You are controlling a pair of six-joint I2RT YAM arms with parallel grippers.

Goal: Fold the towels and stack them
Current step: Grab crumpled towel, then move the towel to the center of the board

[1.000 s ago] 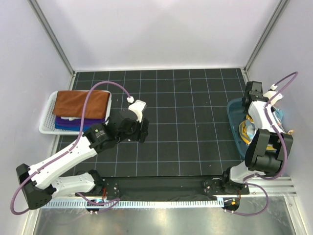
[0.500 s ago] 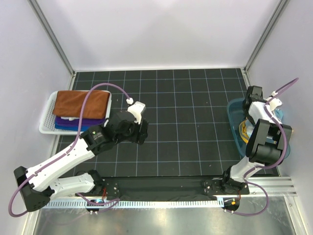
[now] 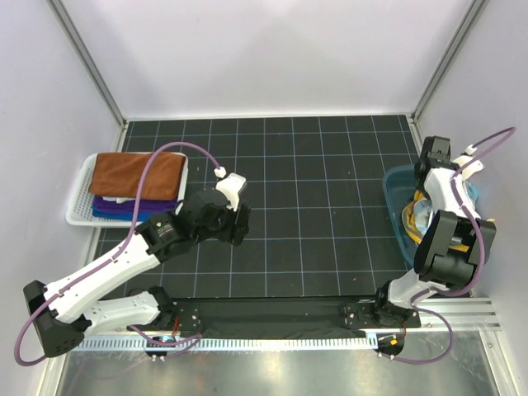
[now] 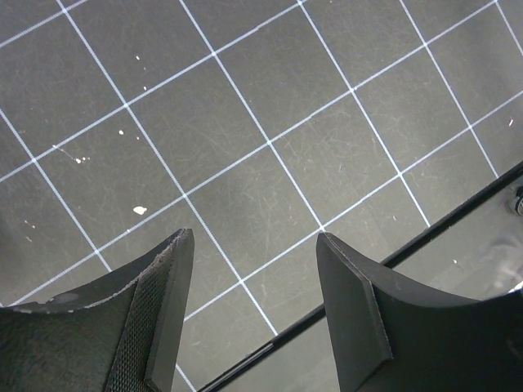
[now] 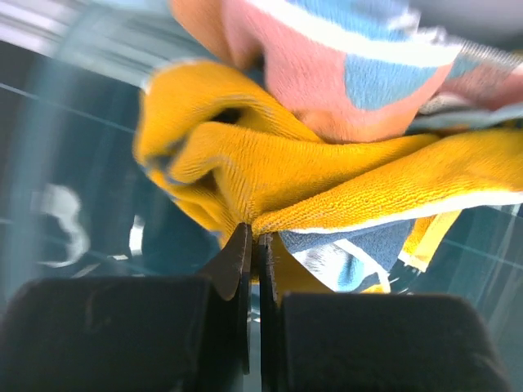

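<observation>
In the white slatted basket (image 3: 78, 216) at the left lies a stack of folded towels, the rust brown towel (image 3: 136, 173) on top and a purple towel (image 3: 122, 202) under it. My left gripper (image 3: 239, 219) hovers over the black grid mat to the right of the basket; the left wrist view shows it (image 4: 253, 237) open with only mat between its fingers. My right gripper (image 3: 432, 158) reaches down into the teal tub (image 3: 396, 206). It (image 5: 253, 237) is shut on a fold of a yellow-orange towel (image 5: 327, 180). A pink and blue striped towel (image 5: 343, 57) lies bunched behind that one.
The black grid mat (image 3: 313, 206) covers the table between basket and tub. White walls with metal posts close in the back and both sides. A black rail (image 3: 272, 318) runs along the near edge between the arm bases.
My right gripper has gone from open to shut on the yellow-orange towel in the tub, and its wrist has shifted slightly right. The left arm has barely moved.
</observation>
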